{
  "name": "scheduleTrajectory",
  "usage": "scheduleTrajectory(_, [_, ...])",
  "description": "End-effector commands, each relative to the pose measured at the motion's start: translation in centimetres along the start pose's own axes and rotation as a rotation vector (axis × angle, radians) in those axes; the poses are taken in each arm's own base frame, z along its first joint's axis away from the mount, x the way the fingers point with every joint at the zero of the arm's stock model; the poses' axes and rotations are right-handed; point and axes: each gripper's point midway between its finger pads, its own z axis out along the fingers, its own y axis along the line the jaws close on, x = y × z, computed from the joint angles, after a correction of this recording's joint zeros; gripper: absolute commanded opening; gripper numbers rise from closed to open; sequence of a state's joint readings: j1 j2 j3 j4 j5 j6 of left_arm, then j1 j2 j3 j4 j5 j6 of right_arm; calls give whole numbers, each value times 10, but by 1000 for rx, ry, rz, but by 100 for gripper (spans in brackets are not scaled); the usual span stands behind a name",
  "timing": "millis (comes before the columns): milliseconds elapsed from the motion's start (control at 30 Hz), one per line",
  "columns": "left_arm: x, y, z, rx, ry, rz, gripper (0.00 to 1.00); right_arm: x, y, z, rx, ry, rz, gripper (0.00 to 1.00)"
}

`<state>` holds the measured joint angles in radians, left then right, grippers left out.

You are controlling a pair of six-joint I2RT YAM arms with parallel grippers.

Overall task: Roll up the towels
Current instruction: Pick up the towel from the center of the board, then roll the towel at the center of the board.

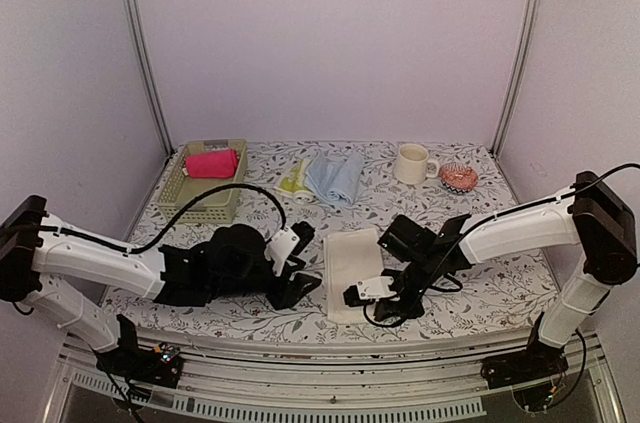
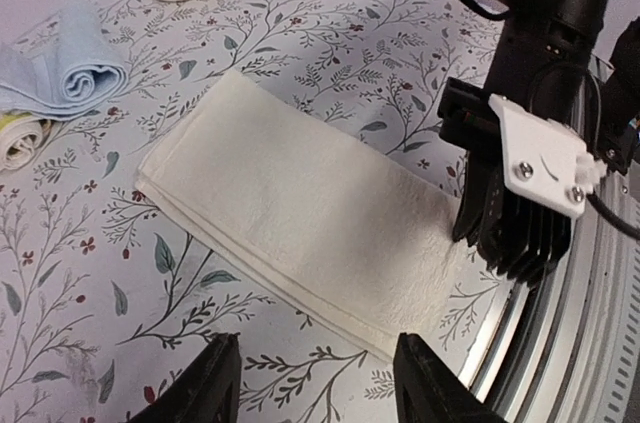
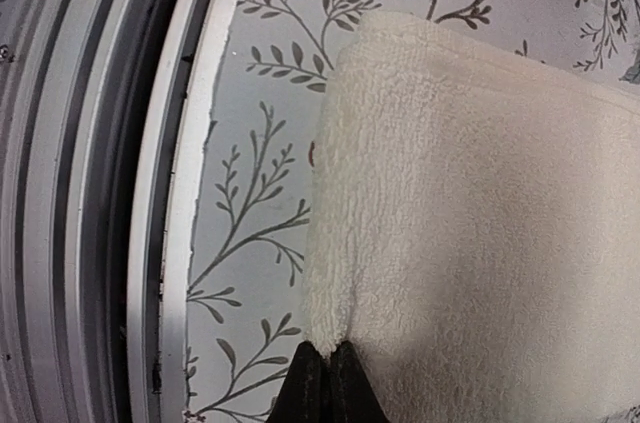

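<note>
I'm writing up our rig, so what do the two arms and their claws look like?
The left arm and right arm are white tubular links with black joints and trailing black cables. The right claw is black, with ribbed fingers and a white screwed-on plate; the left claw matches.

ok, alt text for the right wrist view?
The right gripper, shut, pinches the edge of a cream-white terry cloth towel lying flat on a leaf-print table cover. A grey metal rail runs down the left.
</note>
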<state>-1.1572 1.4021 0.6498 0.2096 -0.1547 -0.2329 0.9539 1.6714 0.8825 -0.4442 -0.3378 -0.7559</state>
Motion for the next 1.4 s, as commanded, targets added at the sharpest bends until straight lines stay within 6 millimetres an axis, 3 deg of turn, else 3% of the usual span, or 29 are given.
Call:
scheduleTrajectory(0, [-6,-18,-20,99,-132,61,54,-16,23,-21,-243,-112,116,3])
scheduleTrajectory(133, [11,-34,-17,147,-105,147,53,-17,20,-25,-372,-166,235,3])
scheduleTrajectory(333, [29,-58,5,215,-48,241,46,-8,12,-28,-528,-227,382,3])
scheduleTrajectory(600, [32,-94,45,273,-36,390,51,1,8,-24,-611,-243,464,3])
scheduleTrajectory(867, [40,-100,73,269,-29,491,52,4,8,-20,-622,-236,474,3])
scheduleTrajectory(1033, [51,-98,92,258,11,513,47,6,8,-17,-628,-227,481,3])
scheduleTrajectory(1367, [51,-98,95,291,18,457,22,9,9,-14,-632,-216,482,3])
